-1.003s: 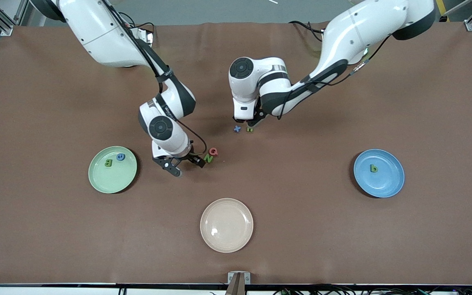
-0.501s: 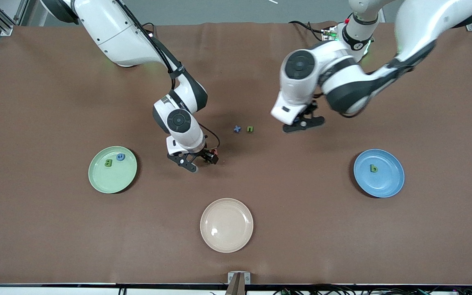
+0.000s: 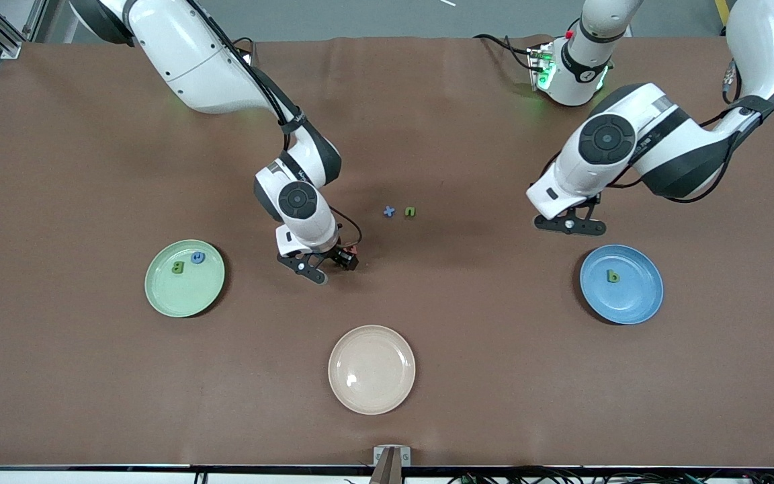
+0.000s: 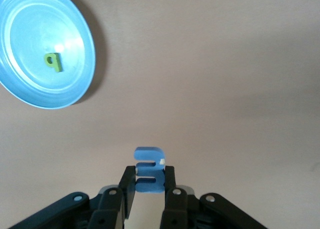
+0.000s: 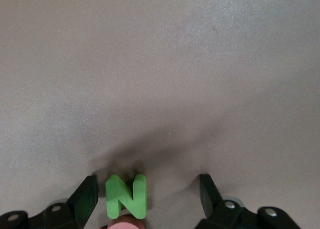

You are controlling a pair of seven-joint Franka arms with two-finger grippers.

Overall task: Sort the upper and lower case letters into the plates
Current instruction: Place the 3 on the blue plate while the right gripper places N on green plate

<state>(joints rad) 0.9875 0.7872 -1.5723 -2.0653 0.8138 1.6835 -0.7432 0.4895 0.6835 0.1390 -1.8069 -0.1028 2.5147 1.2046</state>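
Note:
My left gripper hangs over bare table next to the sky blue plate, shut on a small blue letter. A green b lies in that plate. My right gripper is down at the table, open, with a green N between its fingers, close to one finger and apart from the other. A red letter touches the N. The mint green plate holds a green B and a blue letter.
A blue x and a green n lie side by side mid-table, farther from the front camera than the right gripper. A cream-beige plate sits near the front edge.
The left arm has swung from the x and n over toward the blue plate, carrying the blue letter. The right gripper shifted sideways onto the N and its fingers have narrowed slightly.

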